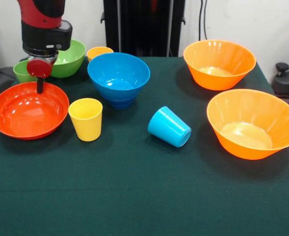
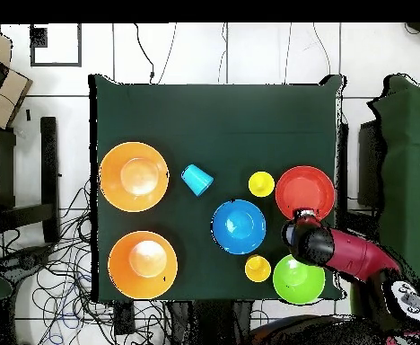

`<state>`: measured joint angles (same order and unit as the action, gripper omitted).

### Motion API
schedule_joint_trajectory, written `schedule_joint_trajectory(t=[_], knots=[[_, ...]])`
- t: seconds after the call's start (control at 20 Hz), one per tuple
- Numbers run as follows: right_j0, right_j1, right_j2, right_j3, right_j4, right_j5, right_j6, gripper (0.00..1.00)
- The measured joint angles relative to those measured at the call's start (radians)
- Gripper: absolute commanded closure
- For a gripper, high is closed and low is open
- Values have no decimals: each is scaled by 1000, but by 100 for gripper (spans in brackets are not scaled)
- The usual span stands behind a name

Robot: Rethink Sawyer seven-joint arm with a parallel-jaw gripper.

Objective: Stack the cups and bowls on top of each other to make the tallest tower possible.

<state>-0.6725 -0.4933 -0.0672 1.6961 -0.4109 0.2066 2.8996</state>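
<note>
near: light blue cup point(image 1: 169, 127) on its side on bench point(image 1: 134, 196), may roll if nudged | mid: red-orange bowl point(image 1: 29, 109) under gripper point(image 1: 39, 86), grip state unclear; off-centre descent could tip it | far: blue bowl point(image 1: 119, 77), green bowl point(image 1: 68, 58), unstacked

No legible txt, labels, brands or nos. on any cup, bowl, arm or table.

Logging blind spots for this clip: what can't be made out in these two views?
- Gripper: open or shut unclear; front view shows one dark tip over the red bowl, overhead the arm covers it.
- Green cup: front view, mostly hidden behind the arm.
</note>
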Motion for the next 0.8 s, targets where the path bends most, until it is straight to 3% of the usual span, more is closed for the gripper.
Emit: schedule_joint_trajectory(t=[0.8], knots=[[-44,-107,49,1,0,69,0,100]])
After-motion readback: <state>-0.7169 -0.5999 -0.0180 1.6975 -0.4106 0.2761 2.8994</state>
